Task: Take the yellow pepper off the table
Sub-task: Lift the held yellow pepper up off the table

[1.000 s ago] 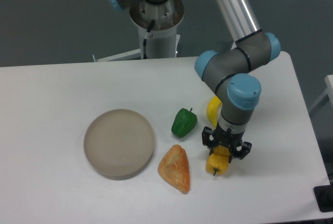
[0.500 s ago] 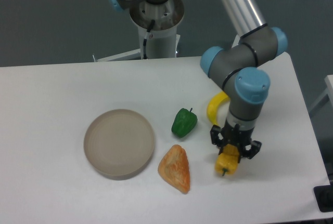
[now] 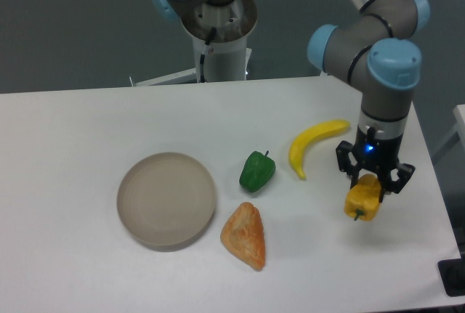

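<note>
A white worktop (image 3: 87, 139) seen from above and in front holds four loose things: one banana (image 3: 311, 144), one green pepper (image 3: 257, 171), one orange-tan wedge (image 3: 245, 235) and one round grey dish (image 3: 167, 199). A fifth thing, the single yellow pepper (image 3: 364, 202), sits in the grip of the one robot arm (image 3: 385, 73) at the right side of the worktop. The gripper (image 3: 373, 179) points down at a slight tilt, its black jaws closed on the top of the yellow pepper, whose small dark stem points down and left. The pepper appears raised off the surface, to the right of the banana and apart from it. The dish lies left of the green pepper; the wedge lies below it.
</note>
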{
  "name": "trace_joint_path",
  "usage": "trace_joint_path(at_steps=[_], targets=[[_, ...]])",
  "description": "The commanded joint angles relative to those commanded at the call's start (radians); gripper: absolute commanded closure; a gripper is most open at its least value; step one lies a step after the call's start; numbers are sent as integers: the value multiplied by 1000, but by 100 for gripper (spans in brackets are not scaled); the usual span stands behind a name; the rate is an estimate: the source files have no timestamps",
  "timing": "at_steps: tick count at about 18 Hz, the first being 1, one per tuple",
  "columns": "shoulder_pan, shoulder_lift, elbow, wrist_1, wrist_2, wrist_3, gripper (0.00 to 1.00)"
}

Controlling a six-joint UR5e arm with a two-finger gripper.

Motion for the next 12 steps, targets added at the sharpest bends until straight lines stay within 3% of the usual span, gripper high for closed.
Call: trace_joint_path(at_steps=[12], targets=[[-3, -5, 20, 2, 20, 0, 63]])
